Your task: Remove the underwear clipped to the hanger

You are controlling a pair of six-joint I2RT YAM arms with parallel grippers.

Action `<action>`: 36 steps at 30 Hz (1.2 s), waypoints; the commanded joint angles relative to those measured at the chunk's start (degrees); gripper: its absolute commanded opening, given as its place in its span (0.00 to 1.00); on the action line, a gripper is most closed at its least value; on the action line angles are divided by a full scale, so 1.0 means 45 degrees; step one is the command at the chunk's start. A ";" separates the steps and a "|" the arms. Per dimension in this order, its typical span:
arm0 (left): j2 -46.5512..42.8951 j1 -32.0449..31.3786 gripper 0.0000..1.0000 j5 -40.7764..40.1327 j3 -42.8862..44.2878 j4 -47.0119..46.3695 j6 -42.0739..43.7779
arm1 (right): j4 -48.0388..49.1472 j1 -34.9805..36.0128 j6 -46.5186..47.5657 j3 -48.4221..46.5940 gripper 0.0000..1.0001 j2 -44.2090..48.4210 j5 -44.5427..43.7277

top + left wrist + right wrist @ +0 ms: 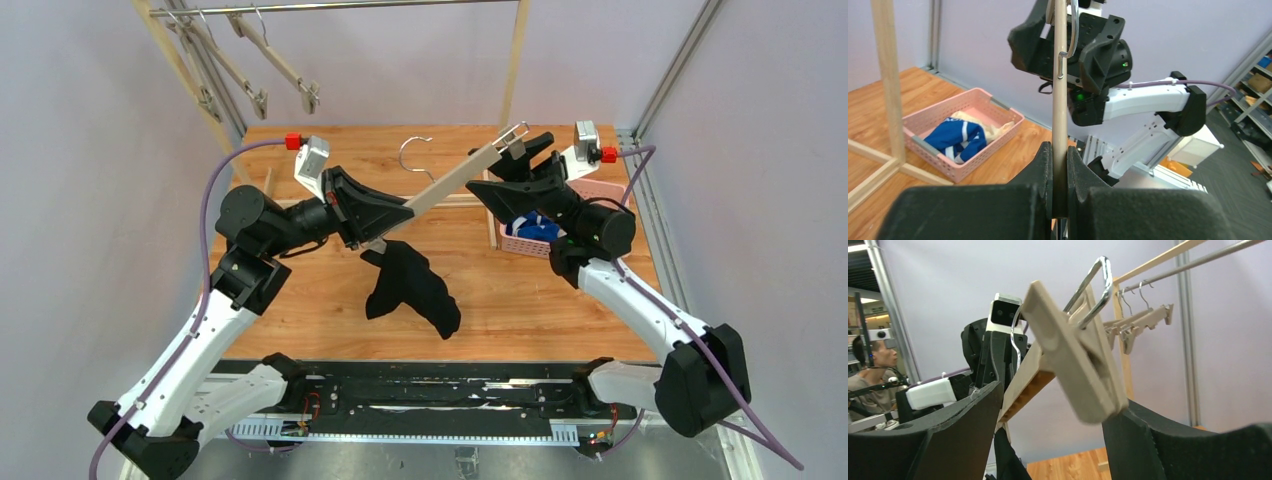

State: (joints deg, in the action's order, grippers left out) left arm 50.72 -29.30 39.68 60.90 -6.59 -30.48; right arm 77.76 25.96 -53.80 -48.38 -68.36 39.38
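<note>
Left gripper (1059, 172): fingers pressed together on the wooden bar of the hanger (455, 180), which slants up and away from it toward the right arm.
Black underwear (412, 288): hangs just below the left gripper, fastened at the hanger's low end. The fastening itself is hidden behind the fingers.
Right gripper (1063, 397): jaws apart, one on each side of the bare clip (1073, 360) at the hanger's high end. I cannot tell whether either one touches it.
Risk, wrong clip: this clip holds no cloth, so squeezing it probably frees nothing. The black pair hangs at the other end.
Risk, leverage: a push on the high end could twist the bar in the left grip, since only that one pinch holds it.
Risk, drop: if released now, the black pair likely lands on the table, well apart from the basket.
Pink basket (943, 162): below and just behind the right gripper. It holds the blue underwear (959, 137) and, beside it, the cream underwear (993, 130).
</note>
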 commanded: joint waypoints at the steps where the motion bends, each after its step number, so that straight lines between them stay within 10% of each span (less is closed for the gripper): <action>1: 0.0016 -0.0776 0.00 -0.0666 -0.0093 -0.1969 -0.0296 | 0.1970 0.0502 -0.0683 -0.0857 0.71 -0.0306 -0.0023; 6: 0.0122 -0.0983 0.00 -0.0948 -0.0246 -0.2413 -0.0373 | 0.1977 0.0662 -0.0641 -0.1164 0.69 -0.0494 -0.0078; 11: 0.0247 -0.1134 0.00 -0.1304 -0.0390 -0.3023 -0.0567 | 0.1765 0.0743 -0.0721 -0.1480 0.32 -0.0656 0.0213; 19: 0.0830 -0.1502 0.00 -0.1550 -0.0380 -0.3549 -0.0695 | 0.1805 0.0863 -0.0838 -0.1686 0.48 -0.0877 0.0347; 26: 0.1055 -0.1700 0.00 -0.1715 -0.0350 -0.3575 -0.0630 | 0.1512 0.0885 -0.0746 -0.1848 0.01 -0.0892 0.0508; 36: 0.1185 -0.1814 0.01 -0.1716 -0.0487 -0.3575 -0.0592 | 0.1128 0.0990 -0.0283 -0.1750 0.01 -0.0625 0.0282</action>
State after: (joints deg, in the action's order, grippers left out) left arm 55.77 -36.25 33.17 59.22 -20.93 -32.32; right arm 81.95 28.60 -59.57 -54.96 -72.34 40.38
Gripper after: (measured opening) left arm 0.066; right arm 0.090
